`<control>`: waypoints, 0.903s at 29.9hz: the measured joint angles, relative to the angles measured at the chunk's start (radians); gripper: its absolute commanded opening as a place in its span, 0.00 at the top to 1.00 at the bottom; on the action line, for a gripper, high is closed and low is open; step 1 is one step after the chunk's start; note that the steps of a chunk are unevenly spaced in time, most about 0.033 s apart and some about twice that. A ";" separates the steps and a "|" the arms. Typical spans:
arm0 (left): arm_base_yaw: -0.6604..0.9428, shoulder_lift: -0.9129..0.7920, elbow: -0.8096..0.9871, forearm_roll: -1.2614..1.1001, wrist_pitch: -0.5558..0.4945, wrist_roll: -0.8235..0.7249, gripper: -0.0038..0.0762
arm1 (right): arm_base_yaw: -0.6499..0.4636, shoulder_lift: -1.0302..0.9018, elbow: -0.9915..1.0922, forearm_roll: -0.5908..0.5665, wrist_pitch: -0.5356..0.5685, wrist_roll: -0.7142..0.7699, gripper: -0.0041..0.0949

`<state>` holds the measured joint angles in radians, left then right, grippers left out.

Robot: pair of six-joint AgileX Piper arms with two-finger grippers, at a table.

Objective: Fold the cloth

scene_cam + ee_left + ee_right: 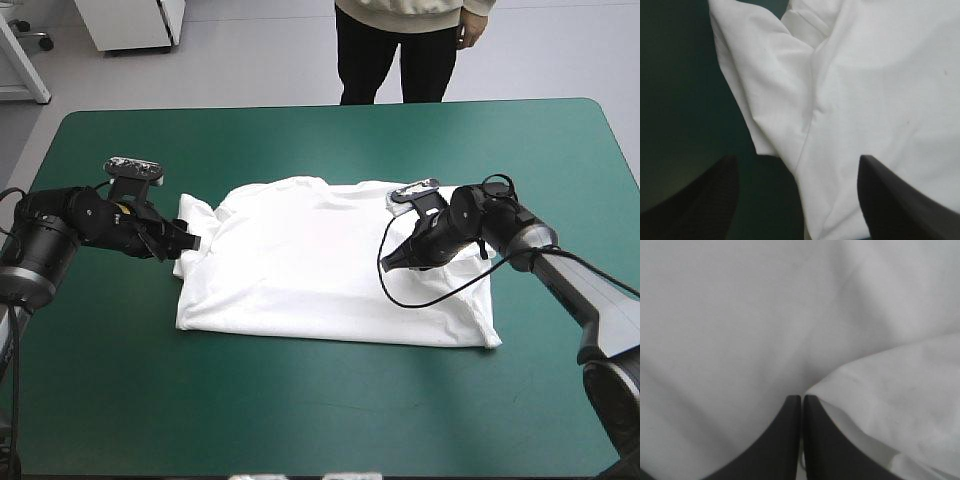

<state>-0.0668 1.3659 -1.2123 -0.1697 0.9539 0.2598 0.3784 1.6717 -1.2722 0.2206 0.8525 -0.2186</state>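
We count one white T-shirt (pixel 300 270), spread flat at the middle of the teal-green cover (pixel 300 400), and two grippers. The left gripper (pixel 192 243) stands wide apart at the rumpled sleeve (pixel 760 90), one finger over cloth, one over cover. The right gripper (pixel 390 264) is pinched on a fold of the T-shirt and hides some of its right part.

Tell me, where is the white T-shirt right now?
In the high view the T-shirt lies spread mid-table on the teal-green cover, the left claw at one sleeve, the right claw over its other side.
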 measured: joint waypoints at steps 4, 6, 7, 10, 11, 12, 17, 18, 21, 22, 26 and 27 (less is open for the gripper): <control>0.000 0.000 0.000 0.001 0.001 0.000 0.34 | 0.000 0.022 0.000 -0.001 -0.003 -0.042 0.46; 0.000 0.000 0.000 0.001 0.003 0.000 0.34 | 0.000 0.015 -0.002 0.000 -0.007 -0.054 0.46; 0.000 0.000 0.000 0.001 0.002 0.000 0.34 | 0.000 0.009 -0.002 -0.005 -0.007 -0.054 0.47; 0.000 0.000 0.000 0.014 -0.021 -0.025 0.34 | 0.000 -0.032 -0.008 -0.027 -0.007 -0.045 0.49; 0.000 0.000 0.000 0.031 -0.035 -0.048 0.34 | 0.000 -0.057 -0.013 -0.032 -0.007 -0.040 0.50; 0.000 0.000 0.000 0.054 -0.054 -0.079 0.34 | 0.000 -0.087 -0.018 -0.035 -0.006 -0.038 0.50; 0.024 0.034 0.000 0.132 -0.126 -0.212 0.34 | 0.000 -0.243 -0.037 -0.047 0.002 -0.038 0.51; 0.038 0.053 0.000 0.129 -0.138 -0.222 0.34 | 0.000 -0.270 -0.038 -0.047 0.009 -0.038 0.51; 0.080 0.130 0.000 0.075 -0.178 -0.220 0.34 | 0.000 -0.322 -0.039 -0.039 0.036 -0.038 0.51; 0.092 0.161 0.000 0.046 -0.197 -0.209 0.34 | 0.000 -0.336 -0.039 -0.035 0.043 -0.038 0.51; 0.109 0.259 0.000 -0.034 -0.295 -0.186 0.34 | 0.000 -0.363 -0.039 -0.033 0.057 -0.038 0.54; 0.109 0.281 -0.001 -0.044 -0.324 -0.185 0.34 | 0.000 -0.365 -0.040 -0.033 0.059 -0.038 0.56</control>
<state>0.0421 1.6469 -1.2136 -0.2135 0.6301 0.0745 0.3784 1.3068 -1.3119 0.1875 0.9111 -0.2565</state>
